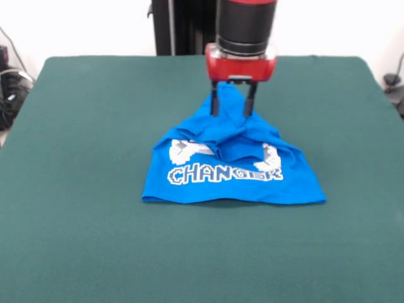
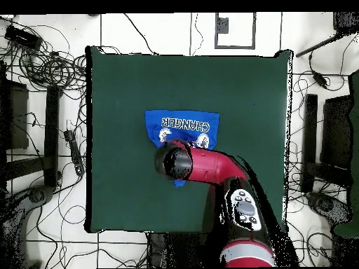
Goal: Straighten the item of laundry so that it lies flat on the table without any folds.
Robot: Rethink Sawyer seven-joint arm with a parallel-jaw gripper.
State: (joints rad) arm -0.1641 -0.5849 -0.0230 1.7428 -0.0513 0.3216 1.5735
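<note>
The bright blue T-shirt (image 1: 208, 186) lies crumpled near the middle of the dark green table (image 1: 88, 126). Its front hem edge lies flat with "CHANGER" readable. The part toward the robot is bunched into folds and narrows to a point. My gripper (image 1: 233, 113) hangs straight down over that bunched far part, with its two black fingers (image 1: 214, 104) spread apart and blue cloth showing between them. In the overhead view the arm's head covers my gripper and the near half of the shirt (image 2: 182, 126). A small blue tip pokes out below the arm.
The green table (image 2: 119, 84) reaches well beyond the shirt on all sides. Cables and stands lie on the floor around the table in the overhead view. The black pedestal (image 1: 173, 25) stands behind the table's far edge.
</note>
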